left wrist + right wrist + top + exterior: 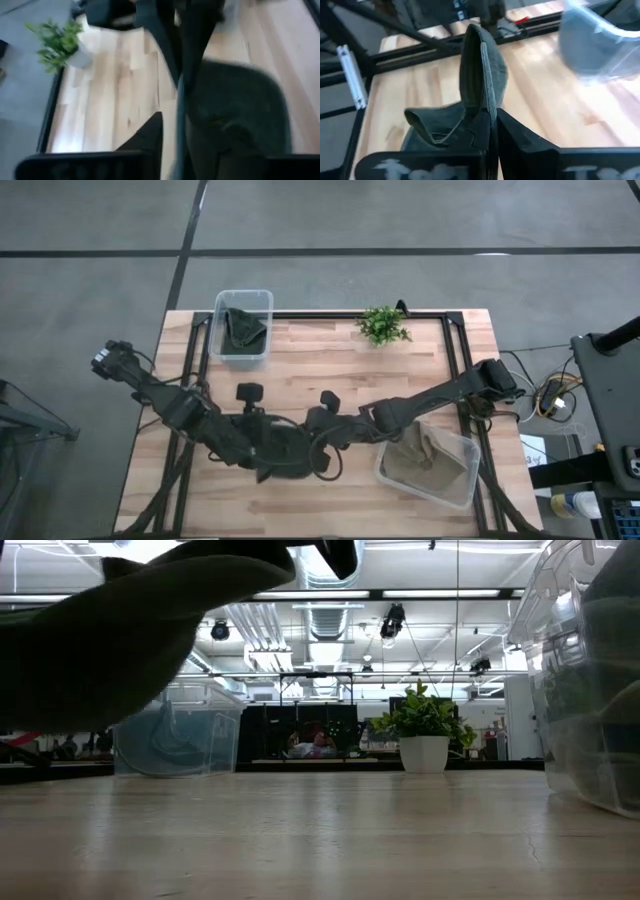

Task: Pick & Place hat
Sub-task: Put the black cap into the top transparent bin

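Note:
A dark green hat [290, 455] is held up between both grippers over the middle of the table. In the low view the hat [120, 630] hangs clear above the wood. My left gripper [262, 450] reaches in from the left and is opening around the hat [235, 115]. My right gripper [325, 430] comes from the right and is shut on the hat's brim [480, 65]. A second dark hat [243, 325] lies in the far left bin, and a tan hat [420, 455] lies in the near right bin. My left gripper has a thin edge of the hat [180, 107] between its two fingers. One finger [150, 137] shows and the hat's body hides the other. The hat is lifted clear of the table. My right gripper pinches the brim's edge [487, 112] between its shut fingers, and the brim stands up edge-on beyond them. The hat's crown [432, 127] sags to one side of the fingers. Nothing of the hat rests on the table.
A clear bin [243, 352] stands at the far left of the table and another clear bin [465, 480] at the near right corner. A small potted plant [383, 325] stands at the far edge. Bare wood [330, 365] lies in the middle.

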Motion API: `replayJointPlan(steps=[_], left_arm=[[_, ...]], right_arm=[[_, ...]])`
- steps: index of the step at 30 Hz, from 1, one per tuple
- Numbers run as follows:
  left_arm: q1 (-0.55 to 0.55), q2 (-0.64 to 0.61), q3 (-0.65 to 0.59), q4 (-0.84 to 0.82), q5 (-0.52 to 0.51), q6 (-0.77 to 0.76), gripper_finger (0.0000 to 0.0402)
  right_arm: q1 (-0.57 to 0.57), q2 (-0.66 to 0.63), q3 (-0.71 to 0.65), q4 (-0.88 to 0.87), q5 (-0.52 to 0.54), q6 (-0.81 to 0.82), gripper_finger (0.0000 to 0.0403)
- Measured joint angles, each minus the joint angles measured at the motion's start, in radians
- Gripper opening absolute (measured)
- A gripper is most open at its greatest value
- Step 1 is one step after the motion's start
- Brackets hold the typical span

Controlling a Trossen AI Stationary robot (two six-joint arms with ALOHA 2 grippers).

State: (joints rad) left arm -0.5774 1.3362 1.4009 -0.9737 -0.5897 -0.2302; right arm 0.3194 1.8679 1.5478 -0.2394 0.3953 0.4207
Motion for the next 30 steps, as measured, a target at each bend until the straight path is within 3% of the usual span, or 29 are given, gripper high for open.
replayJointPlan(steps=[3,8,17,22,30], left_arm=[[-0.002,0.000,0.036,0.006,-0.069,-0.002,0.0109],[-0.007,-0.001,0.103,-0.007,-0.291,-0.136,0.0145],[-0.027,-0.028,0.135,0.024,-0.328,-0.218,0.0149],[-0.035,-0.038,0.134,-0.006,-0.404,-0.235,0.0149],[-0.028,-0.045,0.133,-0.075,-0.652,-0.182,0.0149]], right_arm=[[-0.017,0.000,0.000,0.008,0.027,-0.003,0.0011],[-0.054,-0.004,0.001,0.013,0.114,-0.070,0.0010],[-0.104,-0.093,0.073,0.012,0.469,-0.360,0.0009],[-0.104,-0.193,0.096,0.073,0.656,-0.580,0.0009],[-0.102,-0.355,0.092,0.177,0.581,-0.749,0.0009]])
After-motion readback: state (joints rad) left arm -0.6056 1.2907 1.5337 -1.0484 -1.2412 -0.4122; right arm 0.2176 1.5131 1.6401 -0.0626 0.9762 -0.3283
